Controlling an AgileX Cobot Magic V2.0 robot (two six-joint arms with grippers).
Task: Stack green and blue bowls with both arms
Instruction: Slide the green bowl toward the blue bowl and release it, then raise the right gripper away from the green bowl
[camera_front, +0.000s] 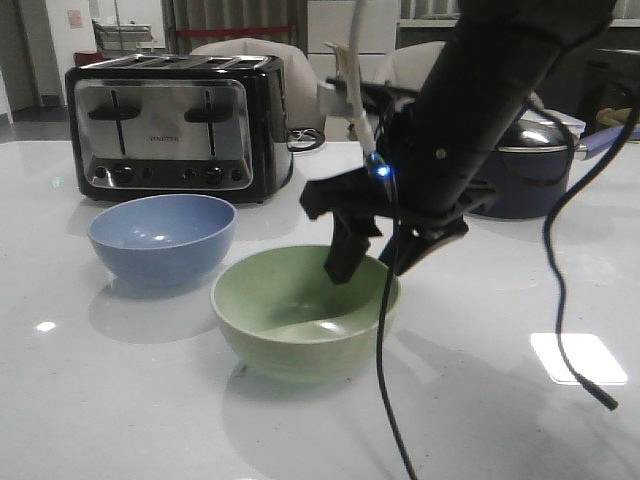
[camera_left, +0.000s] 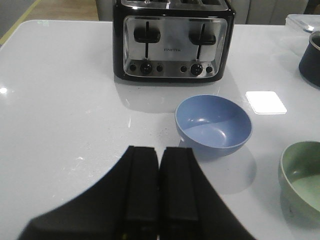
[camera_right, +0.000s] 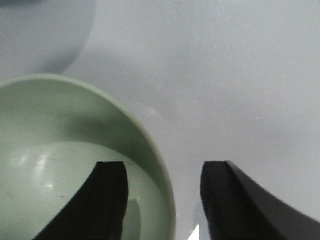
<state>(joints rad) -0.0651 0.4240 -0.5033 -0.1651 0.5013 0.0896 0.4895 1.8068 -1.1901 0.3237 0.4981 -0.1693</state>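
Note:
The pale green bowl (camera_front: 305, 312) sits on the white table near the front, with the blue bowl (camera_front: 162, 238) to its left and slightly farther back. My right gripper (camera_front: 368, 262) is open over the green bowl's right rim, one finger inside the bowl and one outside. In the right wrist view the green bowl's rim (camera_right: 161, 165) runs between the fingers of the right gripper (camera_right: 164, 172). My left gripper (camera_left: 160, 155) is shut and empty, above the table, short of the blue bowl (camera_left: 213, 125); the green bowl (camera_left: 302, 177) shows at the edge. The left arm is out of the front view.
A black-and-steel toaster (camera_front: 180, 125) stands behind the blue bowl. A dark lidded saucepan (camera_front: 530, 160) stands at the back right. A thin black cable (camera_front: 560, 300) hangs from the right arm over the table's right side.

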